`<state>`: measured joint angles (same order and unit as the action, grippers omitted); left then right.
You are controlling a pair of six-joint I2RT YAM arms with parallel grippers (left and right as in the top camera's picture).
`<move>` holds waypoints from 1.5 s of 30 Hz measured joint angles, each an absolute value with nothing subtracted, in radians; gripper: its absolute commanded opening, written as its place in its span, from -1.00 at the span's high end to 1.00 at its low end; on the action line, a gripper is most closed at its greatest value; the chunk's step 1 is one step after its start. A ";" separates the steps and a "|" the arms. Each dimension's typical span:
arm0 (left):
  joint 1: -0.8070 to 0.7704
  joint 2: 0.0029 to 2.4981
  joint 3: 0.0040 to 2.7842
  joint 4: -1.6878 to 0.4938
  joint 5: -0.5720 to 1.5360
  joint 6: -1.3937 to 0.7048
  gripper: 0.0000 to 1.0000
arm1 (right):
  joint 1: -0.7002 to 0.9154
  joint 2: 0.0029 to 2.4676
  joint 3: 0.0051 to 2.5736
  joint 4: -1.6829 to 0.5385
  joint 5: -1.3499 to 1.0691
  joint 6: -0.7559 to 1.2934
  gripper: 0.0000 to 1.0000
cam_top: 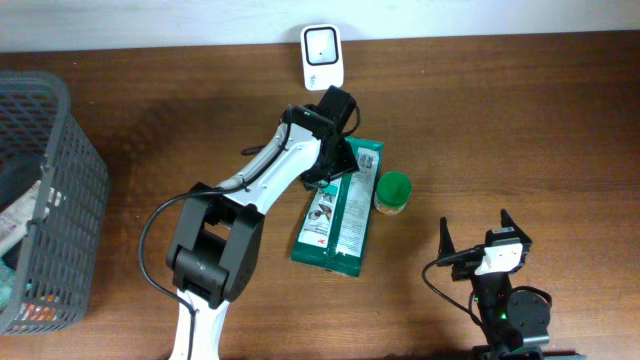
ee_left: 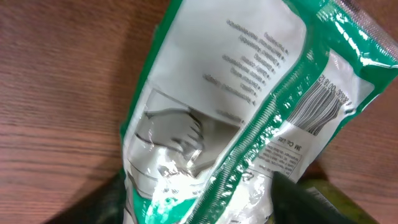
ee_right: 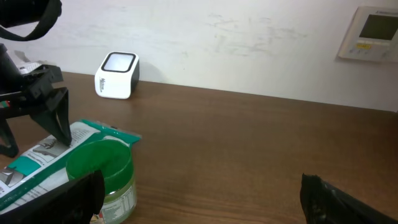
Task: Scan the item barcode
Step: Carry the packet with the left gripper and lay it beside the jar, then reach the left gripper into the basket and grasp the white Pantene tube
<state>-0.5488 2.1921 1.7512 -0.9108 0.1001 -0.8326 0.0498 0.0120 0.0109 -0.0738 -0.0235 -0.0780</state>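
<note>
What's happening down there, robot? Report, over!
Left gripper open above green packet. Right gripper open, empty, off to the side. Packet flat on table, barcode up, not at scanner. Green-lidded jar close beside packet.

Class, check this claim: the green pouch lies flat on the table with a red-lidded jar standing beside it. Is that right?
Not quite. The jar beside the pouch has a green lid, not a red one; the overhead and right wrist views both show it. The pouch does lie flat on the table.
</note>
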 measured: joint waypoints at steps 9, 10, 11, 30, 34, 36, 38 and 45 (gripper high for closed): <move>-0.389 2.095 2.073 -1.129 -0.083 -0.438 -0.99 | 0.050 0.012 0.011 -0.074 -0.023 -0.078 -0.97; -0.363 2.067 2.129 -1.167 -0.097 -0.417 -0.99 | 0.050 0.012 0.011 -0.074 -0.023 -0.078 -0.97; -0.315 2.019 2.217 -1.206 -0.123 -0.387 -1.00 | 0.050 0.012 0.011 -0.074 -0.023 -0.078 -0.97; 0.755 1.826 2.003 -1.178 -0.194 -0.216 -0.96 | 0.050 0.012 0.011 -0.074 -0.023 -0.078 -0.97; 0.753 1.829 1.712 -0.907 -0.054 0.062 -0.99 | 0.050 0.012 0.011 -0.074 -0.023 -0.079 -0.96; 0.751 1.824 1.573 -0.713 0.038 0.246 -0.99 | 0.050 0.012 0.011 -0.074 -0.023 -0.078 -0.97; 0.750 1.827 1.441 -0.586 0.065 0.429 -0.99 | 0.050 0.012 0.011 -0.074 -0.023 -0.078 -0.97; 0.758 1.834 1.358 -0.400 -0.010 0.721 -0.99 | 0.050 0.011 0.011 -0.074 -0.023 -0.078 -0.97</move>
